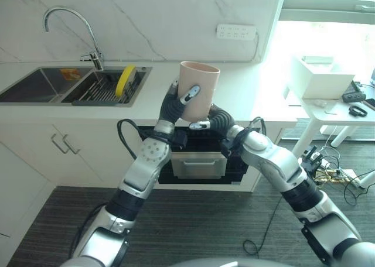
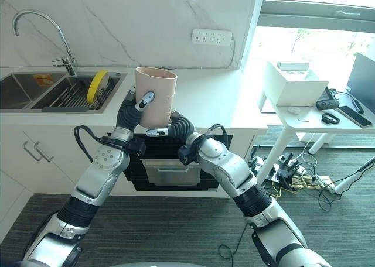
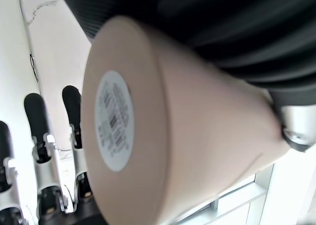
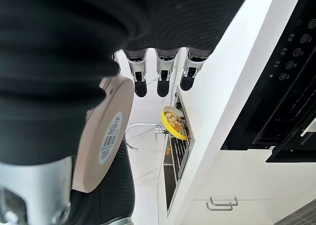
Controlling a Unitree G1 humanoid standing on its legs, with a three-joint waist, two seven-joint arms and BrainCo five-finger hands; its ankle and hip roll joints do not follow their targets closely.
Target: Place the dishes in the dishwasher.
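My left hand (image 1: 174, 105) is shut on a beige cup (image 1: 199, 91), thumb across its front, and holds it upright above the counter's front edge. The labelled base of the cup (image 3: 114, 120) fills the left wrist view. Just under the cup's base lies my right hand (image 1: 203, 125), open; its straight fingers (image 4: 159, 69) show beside the cup (image 4: 104, 136). Below the counter, the black dishwasher (image 1: 199, 161) has a grey panel with a handle. A yellow plate (image 1: 125, 79) stands on edge in the sink's rack.
A double sink (image 1: 35, 84) with a curved tap (image 1: 70, 27) sits at the counter's left. The white counter (image 1: 246, 97) ends at the right, where a white table (image 1: 334, 112) carries a box and small devices. Cables lie on the floor beneath it.
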